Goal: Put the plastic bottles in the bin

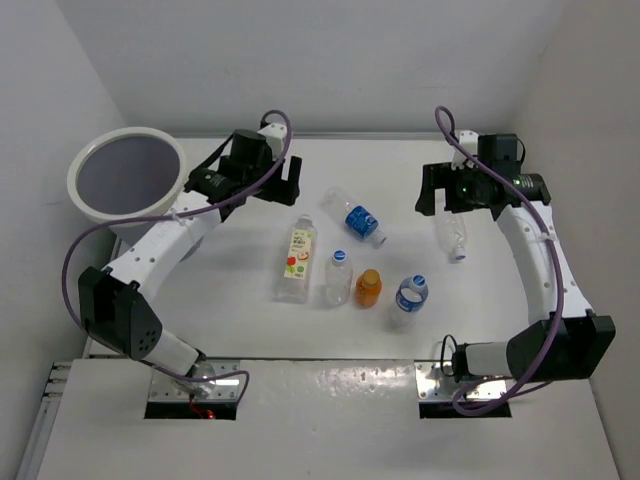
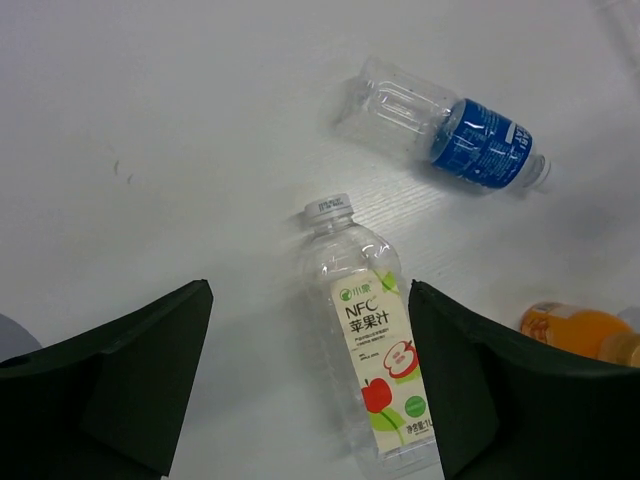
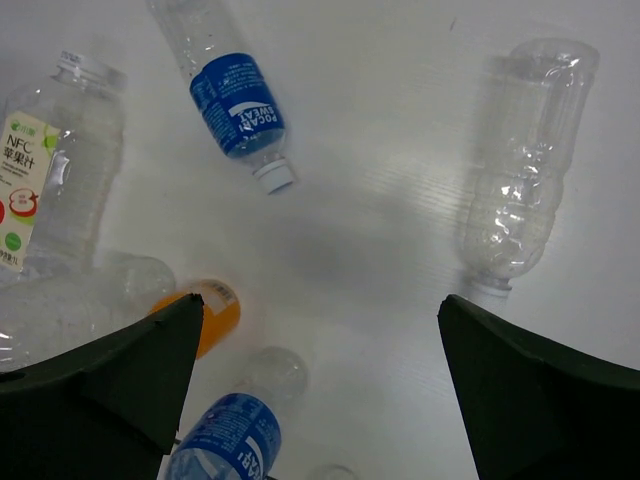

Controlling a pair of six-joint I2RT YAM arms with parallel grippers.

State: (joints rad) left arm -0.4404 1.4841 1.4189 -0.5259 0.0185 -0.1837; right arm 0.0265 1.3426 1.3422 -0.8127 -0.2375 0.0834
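Several plastic bottles are on the white table. One with a white-green-red label [image 1: 297, 260] [image 2: 375, 350] lies flat. A blue-labelled one [image 1: 356, 217] [image 2: 450, 130] [image 3: 230, 95] lies behind it. A clear one [image 1: 454, 238] [image 3: 520, 170] lies at the right. The short orange one [image 1: 368, 288] [image 3: 215, 315] stands between two other bottles [image 1: 338, 278] [image 1: 409, 300]. The grey bin [image 1: 72, 185] with its white rim is at the far left. My left gripper [image 1: 293, 185] [image 2: 308, 300] hangs open above the apple-label bottle. My right gripper [image 1: 428, 190] [image 3: 320, 300] is open, holding nothing, left of the clear bottle.
White walls close in the table at the back and on both sides. Purple cables loop off both arms. Both arm bases sit on metal plates at the near edge.
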